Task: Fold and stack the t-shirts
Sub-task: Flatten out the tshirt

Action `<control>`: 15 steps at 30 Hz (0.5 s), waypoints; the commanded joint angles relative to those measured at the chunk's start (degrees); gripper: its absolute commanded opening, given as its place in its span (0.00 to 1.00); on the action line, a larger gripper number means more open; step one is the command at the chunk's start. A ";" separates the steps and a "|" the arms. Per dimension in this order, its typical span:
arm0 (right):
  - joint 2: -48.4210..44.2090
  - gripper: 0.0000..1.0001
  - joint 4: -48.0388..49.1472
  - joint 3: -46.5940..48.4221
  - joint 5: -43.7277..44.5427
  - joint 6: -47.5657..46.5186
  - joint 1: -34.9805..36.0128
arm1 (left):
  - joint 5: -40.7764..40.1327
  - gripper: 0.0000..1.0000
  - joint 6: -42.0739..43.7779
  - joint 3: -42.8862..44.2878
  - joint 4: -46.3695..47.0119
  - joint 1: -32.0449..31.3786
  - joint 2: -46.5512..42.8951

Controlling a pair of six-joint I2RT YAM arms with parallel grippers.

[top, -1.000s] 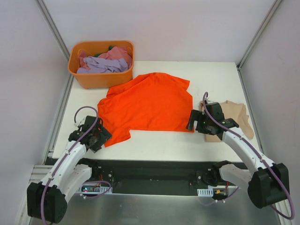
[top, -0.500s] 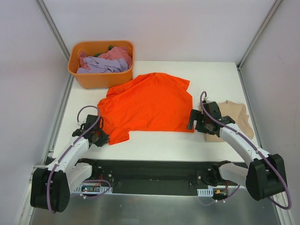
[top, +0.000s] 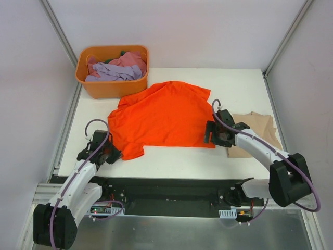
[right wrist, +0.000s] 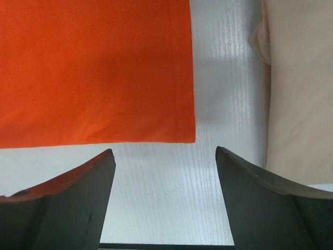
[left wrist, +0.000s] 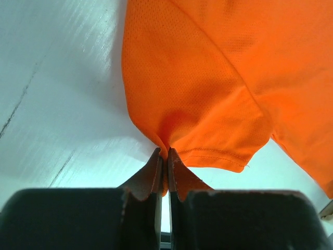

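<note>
No word, label, brand or number can be read anywhere. The bright orange mesh-cloth t-shirt [left wrist: 208, 78], seen close in both wrist views, is plain. The small green circuit board [top: 102, 210], lower left of the top view, is too small to read.

White table [top: 171, 156], faint scratches in the left wrist view. Spread flat across the middle: orange t-shirt [top: 166, 117], one sleeve toward the near-left edge. Just right of it, past a narrow bare strip: beige t-shirt [top: 260, 125], near part hidden. Upright at the far-left corner: orange tub [top: 104, 89], possibly touching the orange t-shirt's far edge.
</note>
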 commanded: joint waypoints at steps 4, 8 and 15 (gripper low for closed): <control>6.99 0.69 -3.14 4.94 6.89 5.97 2.45 | 2.57 0.00 0.55 -1.39 -0.22 0.58 -0.74; 7.17 0.66 -3.67 3.89 10.15 7.47 2.98 | 3.01 0.00 0.90 -1.66 -0.22 0.58 -1.27; 9.62 0.60 -2.88 4.41 10.95 7.65 2.89 | 2.66 0.00 1.34 -1.92 -0.30 0.58 -1.36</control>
